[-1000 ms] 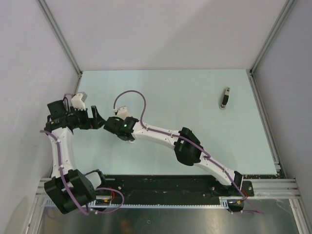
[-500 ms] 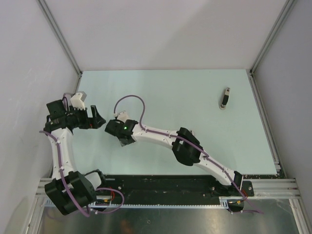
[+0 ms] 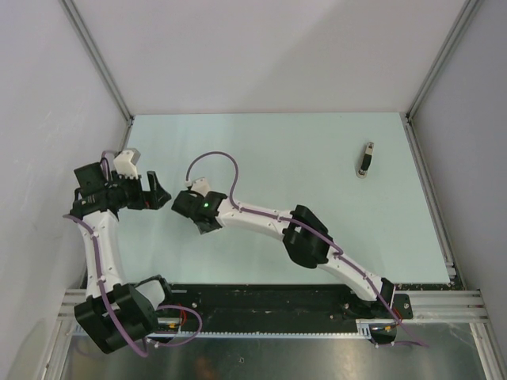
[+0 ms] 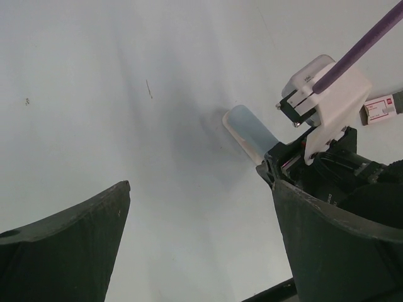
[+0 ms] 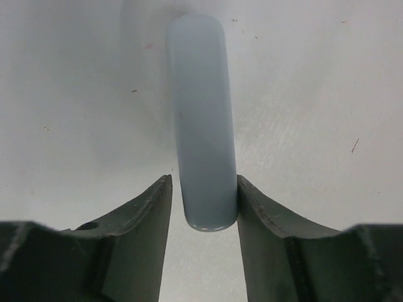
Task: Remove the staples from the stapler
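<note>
The stapler is a pale blue rounded bar lying flat on the table, also seen in the left wrist view with a white underside. My right gripper straddles its near end. The right finger touches its side and a thin gap shows at the left finger. From above, the right gripper covers the stapler. My left gripper hovers just to its left, and its jaws stand wide open over bare table with nothing between them. No staples show in any view.
A small dark and metallic object lies alone at the far right of the table. A little red-and-white box shows behind the right wrist. Grey walls close off the left, back and right.
The right wrist has shifted slightly at the stapler, dipping towards me and coming back. The left arm has hardly moved and its jaws stay wide.
</note>
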Available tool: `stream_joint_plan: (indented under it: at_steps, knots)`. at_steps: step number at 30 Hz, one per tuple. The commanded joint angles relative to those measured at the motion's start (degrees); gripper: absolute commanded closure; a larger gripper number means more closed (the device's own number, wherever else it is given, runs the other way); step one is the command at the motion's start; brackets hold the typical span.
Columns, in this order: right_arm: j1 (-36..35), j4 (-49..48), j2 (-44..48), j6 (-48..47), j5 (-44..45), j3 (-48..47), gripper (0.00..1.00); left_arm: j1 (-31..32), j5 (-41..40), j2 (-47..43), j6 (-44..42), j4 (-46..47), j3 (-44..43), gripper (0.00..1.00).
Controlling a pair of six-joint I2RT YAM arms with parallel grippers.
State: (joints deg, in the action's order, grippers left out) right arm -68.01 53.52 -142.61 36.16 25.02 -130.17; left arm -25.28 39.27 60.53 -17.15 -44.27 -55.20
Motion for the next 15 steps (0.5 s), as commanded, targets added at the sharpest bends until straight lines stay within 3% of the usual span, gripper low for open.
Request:
stream_joint_plan:
  at_steps: [1, 5, 11, 15]
  knots:
    - [0.25, -1.20, 4.59, -0.60, 0.61, -1.04, 0.55, -0.54, 1.18, -1.75, -2.64, -0.19, -0.46, 0.01]
    - [0.24, -2.35, 5.04, -0.61, -0.24, -0.40, 0.66, -0.53, 1.48, -1.94, -2.79, -0.13, -0.28, 0.01]
    - [1.09, -6.14, 8.65, -0.82, -1.34, 2.26, 0.97, -0.52, 3.67, -1.98, -3.51, -0.20, 0.18, 0.01]
    - [3.23, -14.79, 15.52, 1.69, -5.77, 10.56, 1.00, 0.01, 7.06, -2.05, -4.45, -0.17, 0.76, 0.07]
